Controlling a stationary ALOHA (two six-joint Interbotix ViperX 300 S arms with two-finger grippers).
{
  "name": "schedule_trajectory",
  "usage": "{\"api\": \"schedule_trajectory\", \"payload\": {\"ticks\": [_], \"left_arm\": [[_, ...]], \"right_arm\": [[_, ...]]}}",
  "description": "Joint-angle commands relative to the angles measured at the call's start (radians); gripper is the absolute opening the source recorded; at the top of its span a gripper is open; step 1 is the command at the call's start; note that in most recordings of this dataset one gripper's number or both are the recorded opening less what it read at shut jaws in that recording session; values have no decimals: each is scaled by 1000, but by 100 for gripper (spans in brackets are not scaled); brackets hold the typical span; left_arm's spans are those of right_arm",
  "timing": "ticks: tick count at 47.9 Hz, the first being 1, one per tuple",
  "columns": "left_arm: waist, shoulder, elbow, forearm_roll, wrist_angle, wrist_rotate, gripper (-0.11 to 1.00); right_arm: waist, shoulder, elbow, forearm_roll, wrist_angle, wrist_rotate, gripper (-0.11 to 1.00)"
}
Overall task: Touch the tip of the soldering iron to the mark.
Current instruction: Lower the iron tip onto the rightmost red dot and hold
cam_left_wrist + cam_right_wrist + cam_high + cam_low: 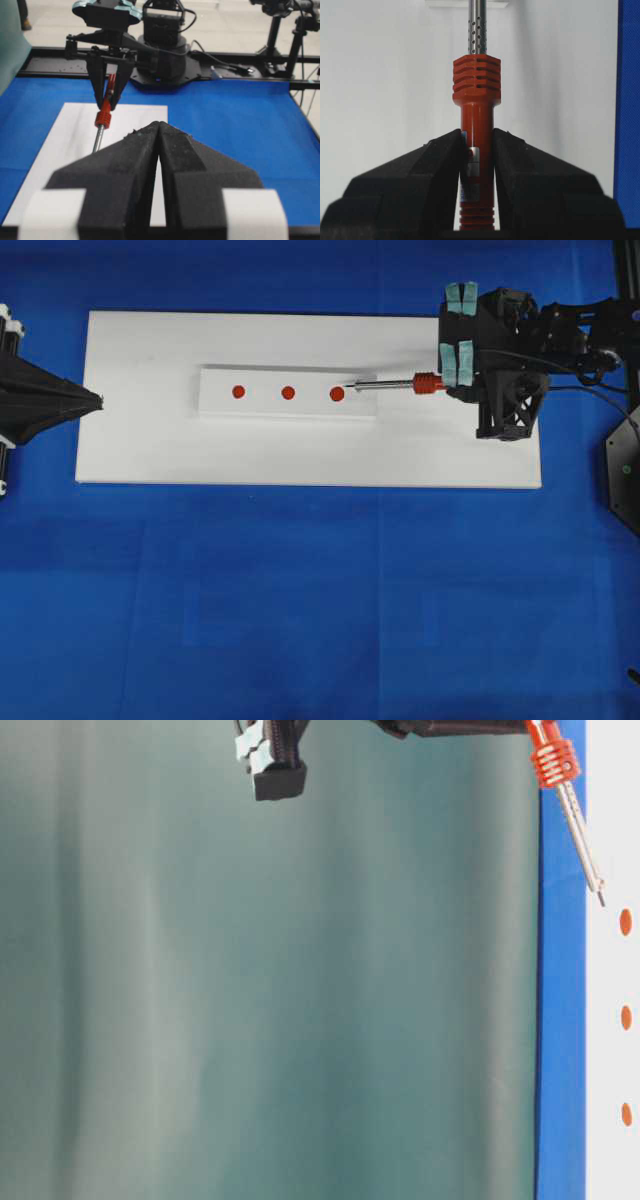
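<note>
Between the right gripper's [476,165] clamped jaws sits the soldering iron [400,385], held by its red handle, tip just short of the nearest red mark [337,394]. Light, stiff, hard plastic; looks well gripped mid-handle. Left gripper [158,150] rests closed, well apart.

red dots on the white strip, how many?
3, in a row along the strip: left dot, middle dot, right dot, nearest the soldering iron tip. None looks hidden.
</note>
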Motion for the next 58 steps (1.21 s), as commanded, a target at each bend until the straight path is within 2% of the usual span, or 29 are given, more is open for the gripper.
{"api": "schedule_trajectory", "payload": {"ticks": [1, 58], "left_arm": [[-2, 6, -9, 2, -8, 0, 0], [-2, 8, -9, 2, -6, 2, 0]], "right_arm": [[5, 3, -8, 5, -23, 2, 6], [9, 51, -8, 6, -34, 2, 6]]}}
